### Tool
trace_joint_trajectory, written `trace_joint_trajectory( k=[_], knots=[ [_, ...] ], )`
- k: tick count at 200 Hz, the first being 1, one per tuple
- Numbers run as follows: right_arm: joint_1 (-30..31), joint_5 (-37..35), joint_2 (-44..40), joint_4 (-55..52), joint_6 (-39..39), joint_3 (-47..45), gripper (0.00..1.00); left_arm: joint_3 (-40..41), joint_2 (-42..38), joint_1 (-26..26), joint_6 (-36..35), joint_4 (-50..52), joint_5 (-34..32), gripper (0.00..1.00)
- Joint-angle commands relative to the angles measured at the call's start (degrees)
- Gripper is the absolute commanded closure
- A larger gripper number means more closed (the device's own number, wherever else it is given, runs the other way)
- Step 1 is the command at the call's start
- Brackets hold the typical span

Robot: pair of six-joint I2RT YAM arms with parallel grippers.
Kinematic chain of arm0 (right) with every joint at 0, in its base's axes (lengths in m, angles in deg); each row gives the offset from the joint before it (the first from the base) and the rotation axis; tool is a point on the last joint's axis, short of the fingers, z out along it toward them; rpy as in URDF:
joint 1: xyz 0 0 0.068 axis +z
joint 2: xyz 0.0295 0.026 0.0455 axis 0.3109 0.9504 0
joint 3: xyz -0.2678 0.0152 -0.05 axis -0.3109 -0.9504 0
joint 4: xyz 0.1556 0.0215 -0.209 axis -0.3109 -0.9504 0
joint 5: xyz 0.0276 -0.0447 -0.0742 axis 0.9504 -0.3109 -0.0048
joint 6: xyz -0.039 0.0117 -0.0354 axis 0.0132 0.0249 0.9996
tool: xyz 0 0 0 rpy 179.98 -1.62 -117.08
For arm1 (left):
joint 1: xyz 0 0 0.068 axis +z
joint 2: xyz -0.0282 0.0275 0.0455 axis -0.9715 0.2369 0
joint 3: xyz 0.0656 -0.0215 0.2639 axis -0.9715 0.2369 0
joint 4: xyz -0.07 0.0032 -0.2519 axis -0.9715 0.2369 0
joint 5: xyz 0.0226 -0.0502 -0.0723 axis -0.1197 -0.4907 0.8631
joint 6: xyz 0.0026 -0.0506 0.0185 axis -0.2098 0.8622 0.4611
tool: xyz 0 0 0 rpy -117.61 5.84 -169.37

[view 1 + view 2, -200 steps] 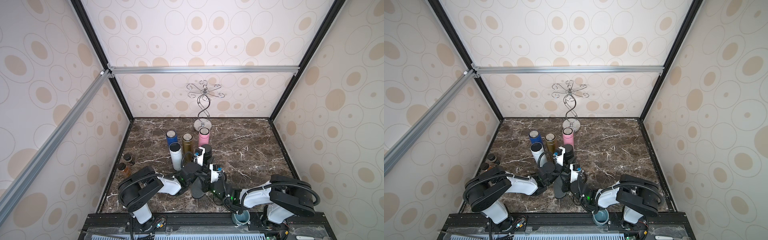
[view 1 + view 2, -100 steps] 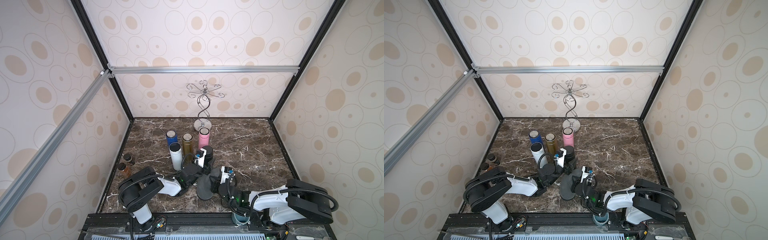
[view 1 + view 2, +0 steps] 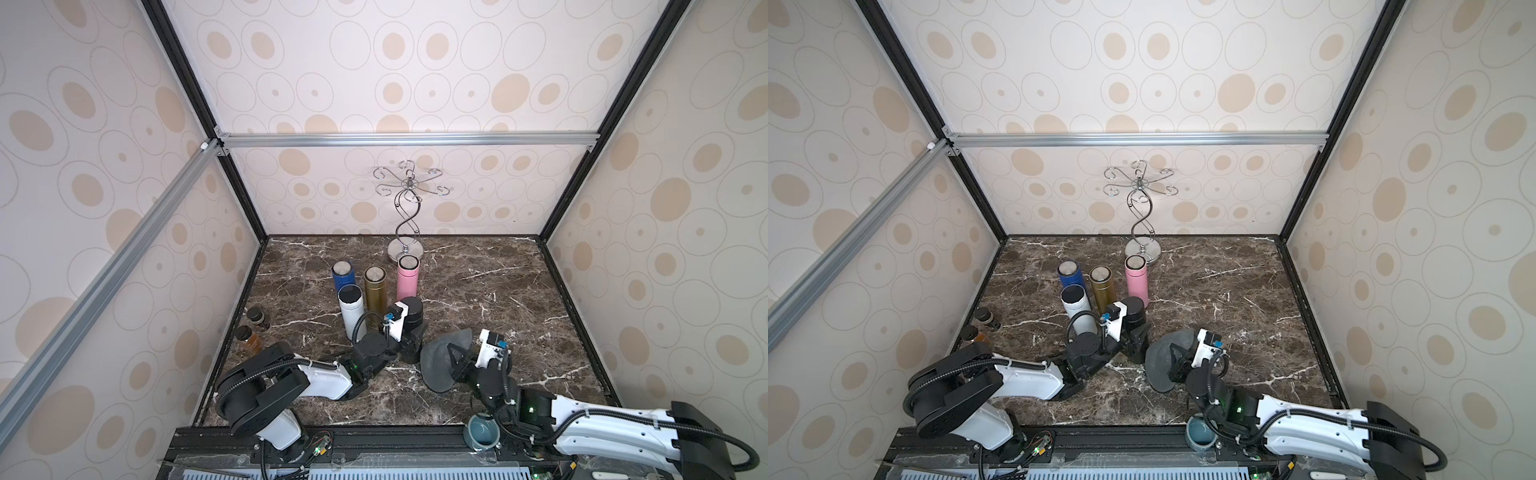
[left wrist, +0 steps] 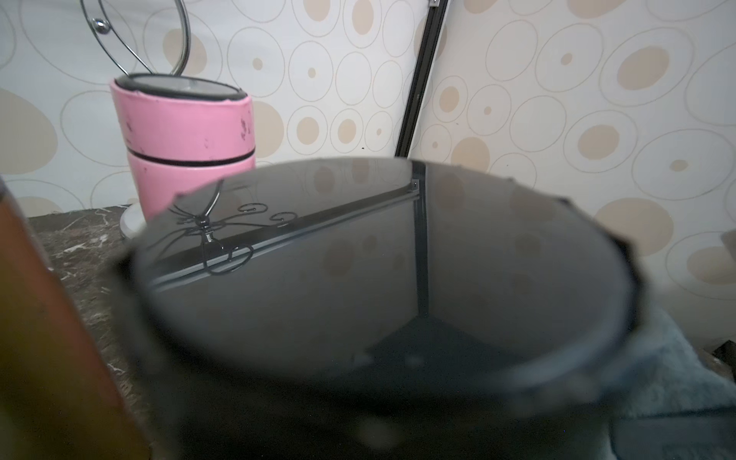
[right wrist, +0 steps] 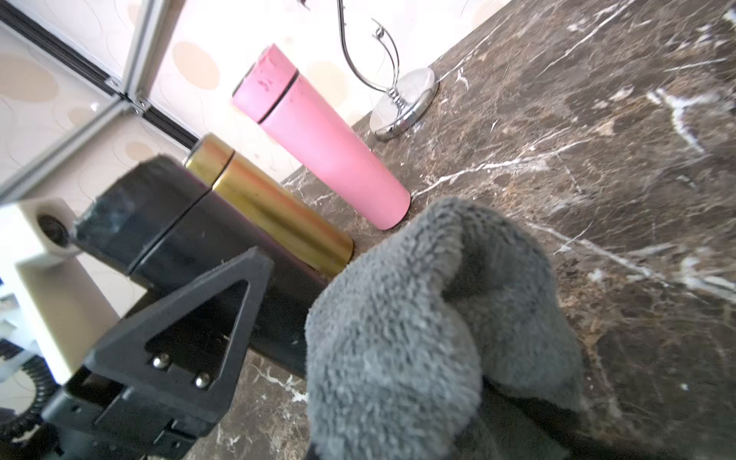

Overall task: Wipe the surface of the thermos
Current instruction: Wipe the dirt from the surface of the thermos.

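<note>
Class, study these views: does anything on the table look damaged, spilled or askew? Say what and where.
The pink thermos shows dark scuffs and chipped paint on its cap. The black thermos cap looks scratched too. Nothing is spilled or toppled.

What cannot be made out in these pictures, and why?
- Fingertips of the right gripper: right wrist view, covered by the grey cloth.
- Body of the black thermos: left wrist view, blurred, cut off by the frame edge.
- Contents of the small jars: both top views, too small.
</note>
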Motion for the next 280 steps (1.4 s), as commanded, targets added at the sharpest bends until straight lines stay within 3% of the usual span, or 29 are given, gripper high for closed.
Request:
trace_joint_trajectory(
  k=[1,37,68,95,128,160,193,234,280],
  knots=[
    [-3.3,3.5,-7.9,-7.1,0.8,-2.5,1.0,-1.0,-3.8,-0.3,1.2,-3.0,1.1,1.0],
    [-8.5,10.1,-17.9,-12.0,2.7,-2.8,1.0,-2.6,-9.3,-0.2,1.8,1.0,1.7,1.0],
    [-15.8,20.5,-17.6,-7.9,0.2,-3.3,1.0,-3.4,-14.3,0.3,3.6,2.9,3.0,1.0],
    [-22.1,30.5,-9.6,1.4,-3.1,-2.7,1.0,-4.7,-17.5,0.8,4.8,5.1,4.0,1.0],
    [-29.0,43.1,6.3,24.4,-11.1,-4.0,1.0,-4.9,-19.7,1.6,6.1,5.4,4.4,1.0],
    [-31.9,49.7,20.9,45.0,-18.7,-3.7,1.0,-4.3,-20.7,2.6,7.6,3.6,4.3,1.0],
    [-31.9,53.1,31.8,58.2,-24.2,-1.4,1.0,-5.0,-19.4,3.4,8.9,1.5,5.0,1.0],
    [-31.8,56.1,40.4,64.5,-27.7,1.9,1.0,-5.8,-16.2,3.7,9.3,-3.1,5.7,1.0],
    [-31.8,56.1,40.5,64.5,-29.3,3.3,1.0,-5.8,-14.4,3.9,8.5,-6.1,4.4,1.0]
  ],
)
